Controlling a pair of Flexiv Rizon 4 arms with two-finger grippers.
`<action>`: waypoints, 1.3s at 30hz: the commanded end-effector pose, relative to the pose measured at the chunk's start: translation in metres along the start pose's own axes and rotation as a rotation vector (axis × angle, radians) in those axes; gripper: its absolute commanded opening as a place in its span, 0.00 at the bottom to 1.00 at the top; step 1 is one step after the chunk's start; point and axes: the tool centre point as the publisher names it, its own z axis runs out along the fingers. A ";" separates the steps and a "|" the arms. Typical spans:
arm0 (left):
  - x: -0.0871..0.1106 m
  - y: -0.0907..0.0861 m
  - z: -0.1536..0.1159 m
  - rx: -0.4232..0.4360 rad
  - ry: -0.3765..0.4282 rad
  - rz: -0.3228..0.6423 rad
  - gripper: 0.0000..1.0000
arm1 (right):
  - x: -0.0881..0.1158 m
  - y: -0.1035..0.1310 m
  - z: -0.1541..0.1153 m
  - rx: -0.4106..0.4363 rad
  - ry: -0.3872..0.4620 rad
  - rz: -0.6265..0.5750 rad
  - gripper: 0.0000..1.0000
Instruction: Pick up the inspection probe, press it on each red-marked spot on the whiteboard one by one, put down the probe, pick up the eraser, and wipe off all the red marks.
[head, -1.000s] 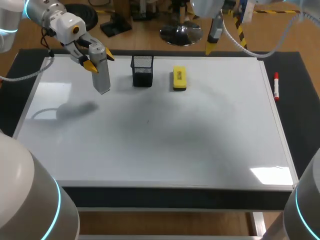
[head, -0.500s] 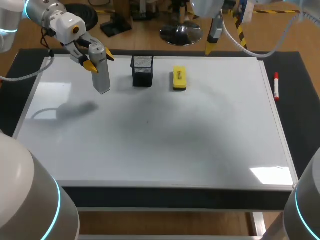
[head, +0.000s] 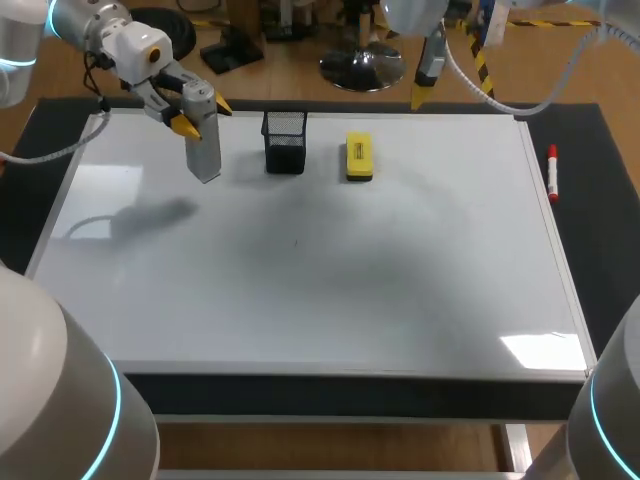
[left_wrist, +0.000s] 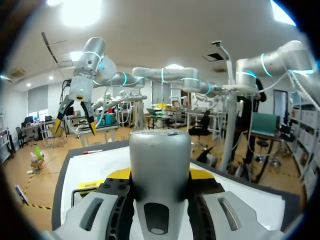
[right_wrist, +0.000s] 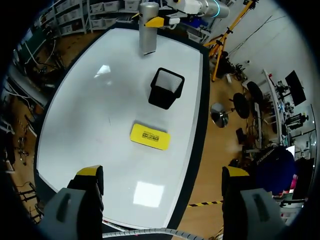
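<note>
My left gripper (head: 200, 115) grips the grey metal cylindrical inspection probe (head: 203, 150), tip-down and clear of the whiteboard (head: 330, 290), beside the black mesh cup (head: 284, 142), seemingly for set-down, while my right gripper (right_wrist: 162, 172) hangs wide open, ready near the yellow block eraser (head: 358, 158).
</note>
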 end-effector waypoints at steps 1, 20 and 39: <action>0.005 -0.007 0.010 -0.028 -0.084 -0.013 0.00 | 0.000 0.000 -0.001 0.003 0.003 -0.001 1.00; -0.036 -0.048 -0.008 -0.041 -0.322 -0.054 0.00 | 0.000 0.000 -0.001 0.003 0.003 -0.001 1.00; -0.102 -0.078 -0.002 0.034 -0.471 0.006 0.00 | 0.000 0.000 -0.001 0.003 0.003 -0.001 1.00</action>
